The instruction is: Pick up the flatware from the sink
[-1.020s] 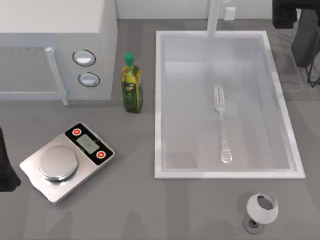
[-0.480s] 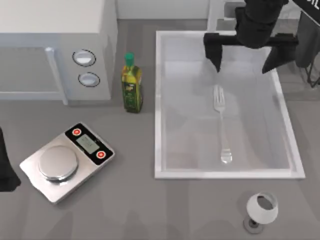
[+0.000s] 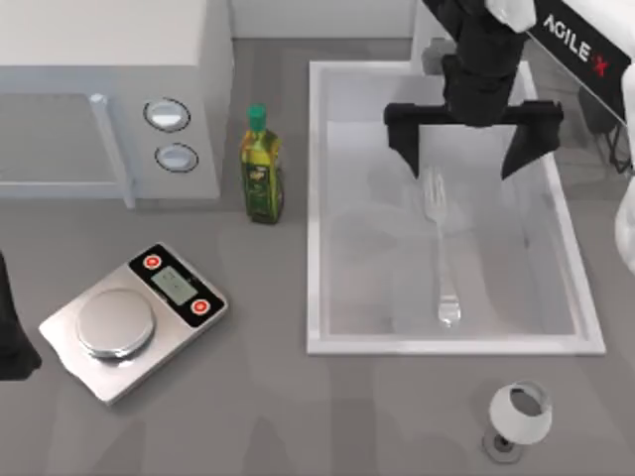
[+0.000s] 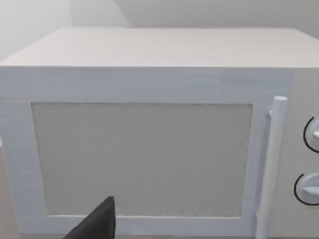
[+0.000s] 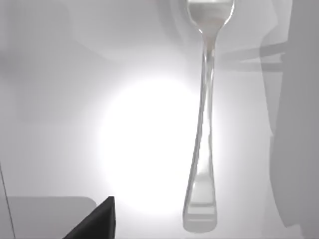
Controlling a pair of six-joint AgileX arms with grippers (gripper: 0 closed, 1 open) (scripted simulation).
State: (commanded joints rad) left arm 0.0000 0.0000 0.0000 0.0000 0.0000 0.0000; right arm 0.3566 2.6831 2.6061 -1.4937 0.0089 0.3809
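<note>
Flatware [image 3: 439,244] flat mid-sink [image 3: 316,198], clear of its walls, right gripper [image 3: 463,159] spread wide above the tines.

White microwave [image 4: 149,144]; dark corner, perhaps gripper [image 4: 97,224].

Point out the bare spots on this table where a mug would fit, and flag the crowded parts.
Free: the strip between the scale and the sink, below the oil bottle; also the front edge left of the wine glass. Crowded: the back left, taken by the microwave, and the sink's far end, where the right gripper hangs open over the fork.
</note>
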